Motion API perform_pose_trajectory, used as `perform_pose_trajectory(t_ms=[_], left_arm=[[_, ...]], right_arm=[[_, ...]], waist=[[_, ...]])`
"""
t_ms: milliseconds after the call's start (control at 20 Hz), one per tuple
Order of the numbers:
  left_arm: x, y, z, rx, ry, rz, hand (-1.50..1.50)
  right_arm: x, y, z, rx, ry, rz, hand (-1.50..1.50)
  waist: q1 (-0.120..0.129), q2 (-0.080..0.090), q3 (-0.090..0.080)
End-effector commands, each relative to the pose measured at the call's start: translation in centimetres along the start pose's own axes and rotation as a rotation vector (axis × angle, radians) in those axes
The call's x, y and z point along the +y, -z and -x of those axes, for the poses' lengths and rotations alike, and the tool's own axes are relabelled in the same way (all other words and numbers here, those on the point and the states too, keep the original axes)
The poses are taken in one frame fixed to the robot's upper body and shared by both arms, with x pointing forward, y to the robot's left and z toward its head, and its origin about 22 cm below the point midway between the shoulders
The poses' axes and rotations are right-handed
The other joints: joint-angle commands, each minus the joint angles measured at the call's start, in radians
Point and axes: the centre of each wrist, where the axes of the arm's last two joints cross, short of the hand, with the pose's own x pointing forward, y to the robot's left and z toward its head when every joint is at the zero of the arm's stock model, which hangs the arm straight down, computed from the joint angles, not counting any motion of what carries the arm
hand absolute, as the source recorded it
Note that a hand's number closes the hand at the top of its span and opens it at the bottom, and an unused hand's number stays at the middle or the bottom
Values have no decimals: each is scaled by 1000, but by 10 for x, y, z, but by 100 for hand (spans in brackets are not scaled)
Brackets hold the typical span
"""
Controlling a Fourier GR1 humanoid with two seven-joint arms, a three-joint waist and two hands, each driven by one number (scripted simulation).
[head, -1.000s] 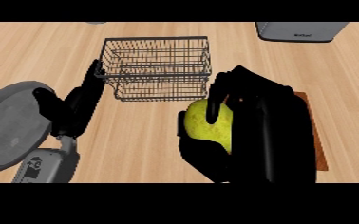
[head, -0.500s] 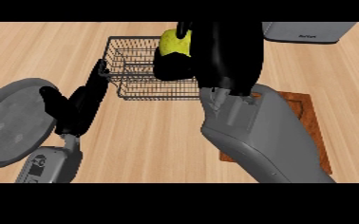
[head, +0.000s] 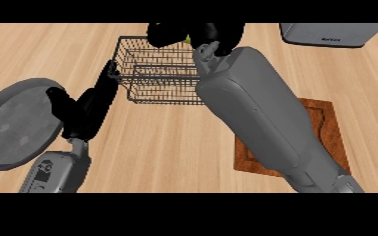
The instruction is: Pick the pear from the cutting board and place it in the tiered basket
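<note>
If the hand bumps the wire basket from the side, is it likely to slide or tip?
Probably slide: the wire basket is open mesh, so likely light, on smooth wooden counter. Tipping seems less likely, since it looks wider than tall. The left hand next to its left edge might stop it.

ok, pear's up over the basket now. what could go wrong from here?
1. The right robot hand hides nearly all of the pear and sits at the tiered basket's far rim, so a release might land on the rim or beyond it.
2. The right forearm lies across the basket's right side; lowering could knock the wire.
3. The left robot hand rests open against the basket's left side and may nudge it.
</note>
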Motion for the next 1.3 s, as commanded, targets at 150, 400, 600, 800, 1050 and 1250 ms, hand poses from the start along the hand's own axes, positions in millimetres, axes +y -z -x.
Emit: perform_pose_trajectory(t_ms=[150,400,600,800,1050,1250], left_arm=[[-44,12,2,32,-6,117,0],[-31,6,16,27,-13,119,0],[-34,8,8,39,-3,116,0],[-34,12,15,37,5,58,0],[-10,-2,11,69,-13,32,0],[-7,-10,26,87,-26,-29,0]], right_arm=[[30,11,6,51,263,-28,-150],[45,19,-2,-57,302,18,-150],[48,24,-11,-125,334,106,-150],[50,27,-22,-103,372,229,-150],[50,37,0,101,499,304,-150],[50,28,11,128,449,246,-150]], waist=[[19,12,-3],[27,14,-5],[17,8,-4],[-17,-1,-5],[-60,-19,-3],[-111,-31,-2]])
